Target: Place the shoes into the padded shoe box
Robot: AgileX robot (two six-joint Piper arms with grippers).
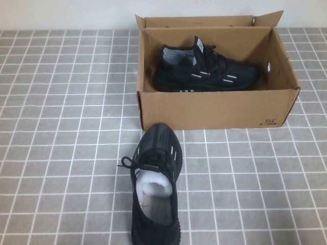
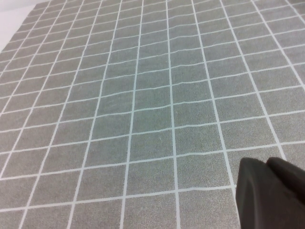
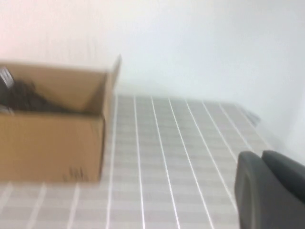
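Observation:
The brown cardboard shoe box (image 1: pixel 214 109) stands open at the back centre of the table. One black knit sneaker (image 1: pixel 209 69) stands upright inside it. The second sneaker (image 1: pixel 156 184), with white paper stuffing, stands on the table in front of the box, toe toward the box. Neither arm shows in the high view. My left gripper (image 2: pixel 266 163) is shut and empty above bare tablecloth. My right gripper (image 3: pixel 261 155) is shut and empty, to the right of the box (image 3: pixel 52 143), where the boxed shoe (image 3: pixel 21 95) shows.
A grey tablecloth with a white grid (image 1: pixel 66 127) covers the table. A white wall (image 1: pixel 66 13) runs along the far edge behind the box. The box's rear flaps (image 1: pixel 204 21) stand up.

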